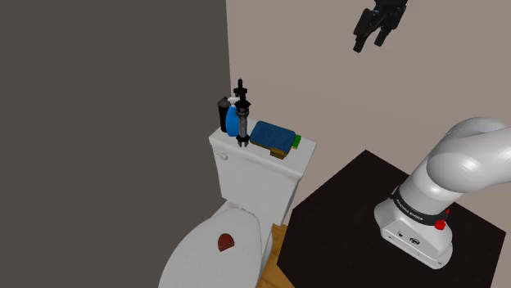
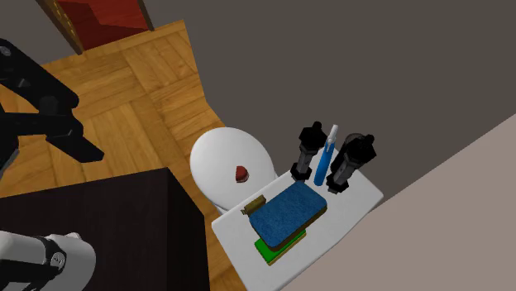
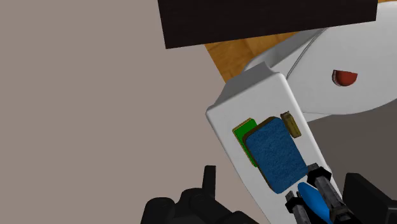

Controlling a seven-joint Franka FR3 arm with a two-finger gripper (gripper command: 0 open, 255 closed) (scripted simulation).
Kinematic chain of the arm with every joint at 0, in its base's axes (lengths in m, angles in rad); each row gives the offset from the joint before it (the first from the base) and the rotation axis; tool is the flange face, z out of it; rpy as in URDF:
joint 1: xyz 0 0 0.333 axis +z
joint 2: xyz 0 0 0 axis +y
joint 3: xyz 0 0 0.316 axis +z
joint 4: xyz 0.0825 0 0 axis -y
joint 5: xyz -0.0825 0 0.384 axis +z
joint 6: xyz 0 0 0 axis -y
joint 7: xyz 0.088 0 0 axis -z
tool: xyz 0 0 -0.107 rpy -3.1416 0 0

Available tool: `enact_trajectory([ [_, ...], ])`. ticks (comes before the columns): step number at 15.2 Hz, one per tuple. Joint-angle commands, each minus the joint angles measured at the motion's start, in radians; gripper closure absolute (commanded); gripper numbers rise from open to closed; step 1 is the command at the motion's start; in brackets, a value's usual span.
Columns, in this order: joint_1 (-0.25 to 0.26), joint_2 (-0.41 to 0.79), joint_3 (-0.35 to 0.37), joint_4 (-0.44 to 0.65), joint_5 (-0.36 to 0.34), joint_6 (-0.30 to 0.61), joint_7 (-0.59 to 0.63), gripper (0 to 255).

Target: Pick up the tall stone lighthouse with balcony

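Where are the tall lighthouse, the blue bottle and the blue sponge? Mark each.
Tall lighthouse (image 1: 242,116): shoulder view, its dark shaft.
Blue bottle (image 2: 322,161): second exterior view, its body.
Blue sponge (image 2: 287,211): second exterior view, its top face.

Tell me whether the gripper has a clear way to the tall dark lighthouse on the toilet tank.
Probably yes: the gripper hangs open, high over the tank, with nothing between. The lighthouse stands upright, top free, but the blue bottle close beside it leaves little room.

Lighthouse (image 1: 241,110) on toilet tank (image 1: 255,176), nr bottle (image 1: 232,123)
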Motion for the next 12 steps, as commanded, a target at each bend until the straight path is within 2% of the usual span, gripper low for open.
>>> enact_trajectory([
  [1,0.000,0.000,0.000,0.000,0.000,0.000,0.000,0],
  [12,0.037,0.238,0.084,-0.081,0.080,0.351,0.163,0],
])
